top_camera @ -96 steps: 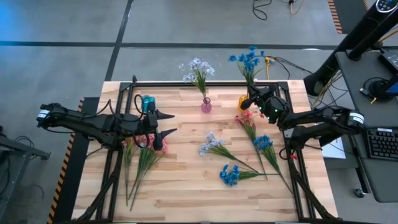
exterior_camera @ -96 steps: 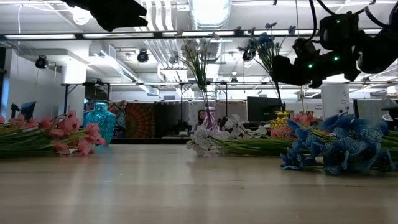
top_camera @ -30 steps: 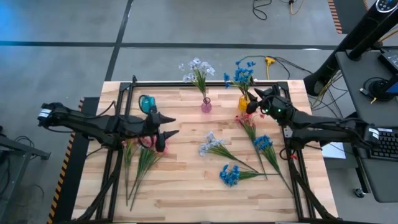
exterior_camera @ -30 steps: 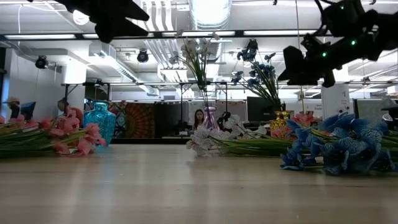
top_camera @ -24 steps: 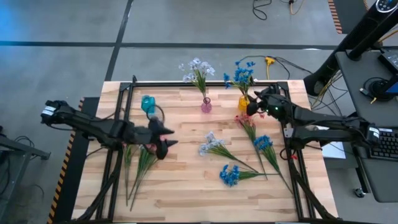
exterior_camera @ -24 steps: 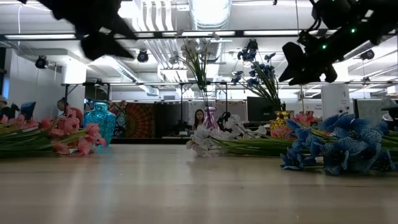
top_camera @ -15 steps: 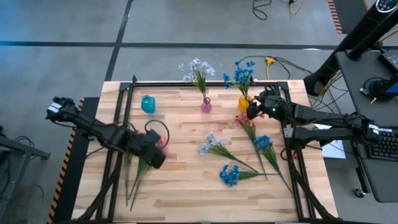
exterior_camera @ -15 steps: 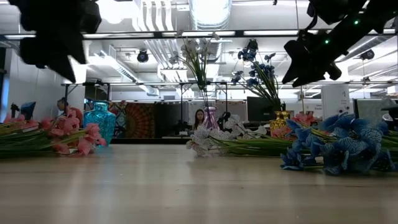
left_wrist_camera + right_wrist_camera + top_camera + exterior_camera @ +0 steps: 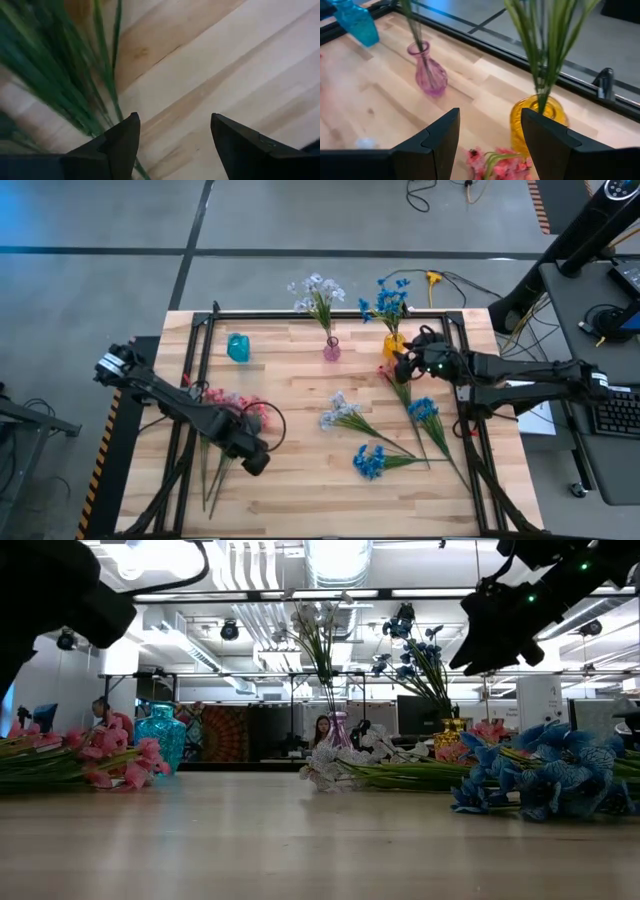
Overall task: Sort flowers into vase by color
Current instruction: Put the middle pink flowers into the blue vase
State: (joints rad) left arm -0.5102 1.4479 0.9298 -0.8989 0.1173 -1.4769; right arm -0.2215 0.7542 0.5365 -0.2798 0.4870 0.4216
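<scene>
A bunch of pink flowers (image 9: pixel 228 402) lies flat at the table's left, its green stems (image 9: pixel 75 85) running toward the near edge. My left gripper (image 9: pixel 255 462) points down, open, just right of those stems, low over bare wood (image 9: pixel 172 125). My right gripper (image 9: pixel 398 366) is open and holds nothing, close by the yellow vase (image 9: pixel 540 120), where blue flowers (image 9: pixel 388 300) stand. Lavender-white flowers (image 9: pixel 318 290) stand in the purple vase (image 9: pixel 331 350). The teal vase (image 9: pixel 237 347) holds nothing.
Loose on the table's right half lie a lavender-white spray (image 9: pixel 340 412), two blue sprays (image 9: pixel 423 410) (image 9: pixel 368 462) and a pink spray (image 9: pixel 395 378) below my right gripper. A black frame (image 9: pixel 330 314) runs along the far edge. Bare wood lies in the middle.
My left gripper has swung from beside the pink blossoms toward the near edge and gone down. It has tipped from nearly level to pointing down and has rolled. My right gripper has drawn back a little from the yellow vase toward the near edge and gone down slightly.
</scene>
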